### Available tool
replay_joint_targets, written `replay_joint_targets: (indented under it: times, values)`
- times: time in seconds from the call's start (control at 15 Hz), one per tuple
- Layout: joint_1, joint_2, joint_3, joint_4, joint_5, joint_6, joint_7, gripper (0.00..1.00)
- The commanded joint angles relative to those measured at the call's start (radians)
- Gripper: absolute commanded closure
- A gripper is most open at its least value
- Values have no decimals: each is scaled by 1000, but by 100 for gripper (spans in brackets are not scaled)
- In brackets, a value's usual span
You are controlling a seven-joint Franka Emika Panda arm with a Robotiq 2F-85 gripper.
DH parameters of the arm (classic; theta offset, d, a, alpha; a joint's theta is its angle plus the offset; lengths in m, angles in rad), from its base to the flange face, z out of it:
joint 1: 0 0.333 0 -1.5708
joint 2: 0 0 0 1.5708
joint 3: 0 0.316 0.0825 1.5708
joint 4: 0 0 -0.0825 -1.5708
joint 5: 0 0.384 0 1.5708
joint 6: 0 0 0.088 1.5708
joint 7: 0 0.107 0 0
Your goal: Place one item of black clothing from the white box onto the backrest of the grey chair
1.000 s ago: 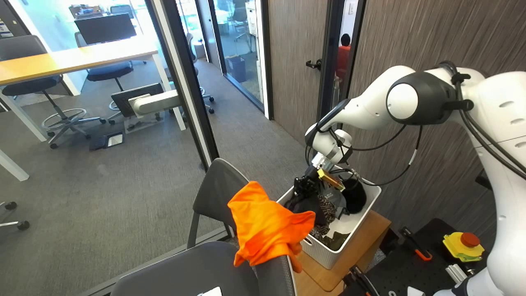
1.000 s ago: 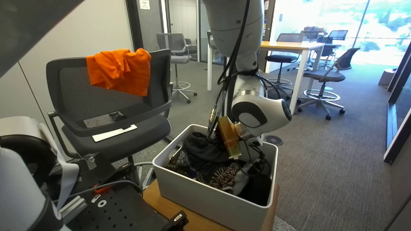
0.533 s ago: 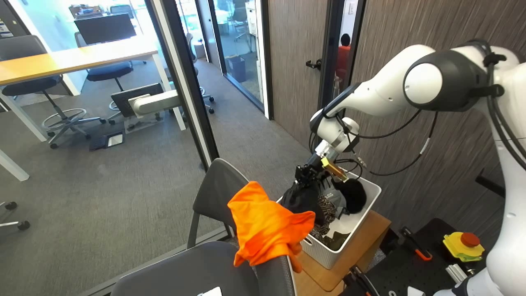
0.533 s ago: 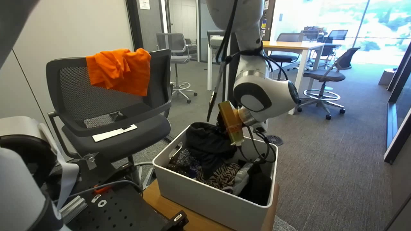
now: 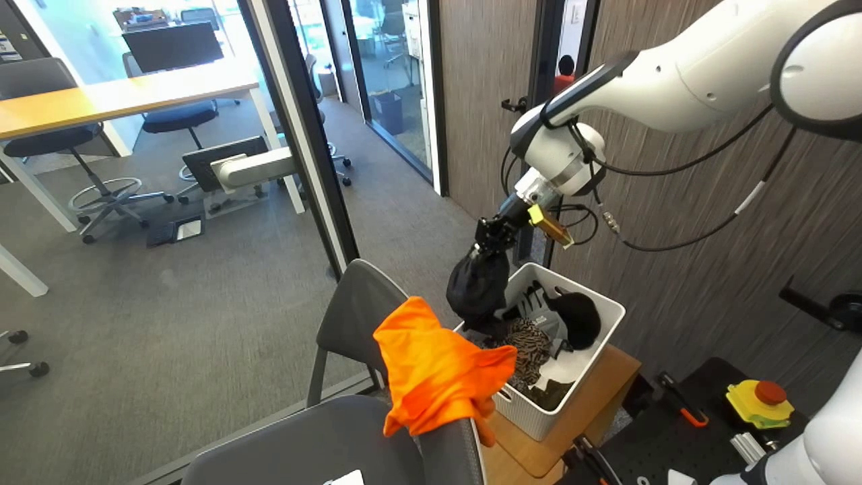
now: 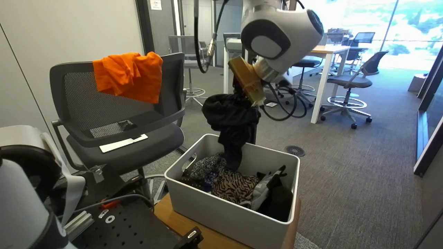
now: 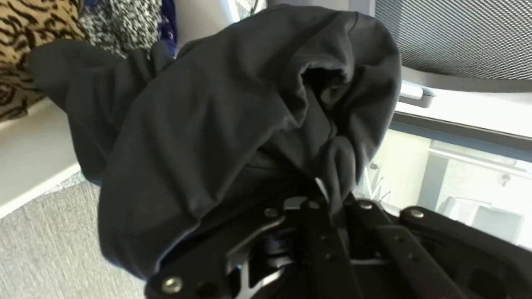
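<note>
My gripper (image 5: 481, 246) is shut on a bunched black garment (image 5: 477, 289). In the wrist view, a fold of the garment (image 7: 232, 108) is pinched between the fingertips, and the cloth hides much of the view. The garment (image 6: 230, 114) hangs above the white box (image 6: 225, 218), its lower end still down inside it. In an exterior view, the amber block on the wrist hides the fingers. The white box (image 5: 539, 419) stands beside the grey chair, whose backrest (image 5: 357, 313) faces it. The backrest (image 6: 79, 95) has an orange cloth over its top edge.
The orange cloth (image 5: 438, 367) covers the middle of the backrest. In the box lie an animal-print cloth (image 6: 235, 188), a grey item (image 6: 261, 190) and another black item (image 6: 278, 202). A glass wall post (image 5: 316, 168) stands behind the chair. The box rests on a wooden stand (image 5: 599, 391).
My gripper has risen out of the white box, pulling the black garment up with it. The animal-print cloth and grey item beneath are more exposed. The chair and orange cloth have not moved.
</note>
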Motion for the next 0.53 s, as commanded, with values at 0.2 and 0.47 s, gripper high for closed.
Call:
replay_joint_targets:
  times: [0.2,0.47]
  values:
    - [153,-297,-18,-25,-223,41,142,89]
    - [242,-370,24,67,-479,-37,320,89]
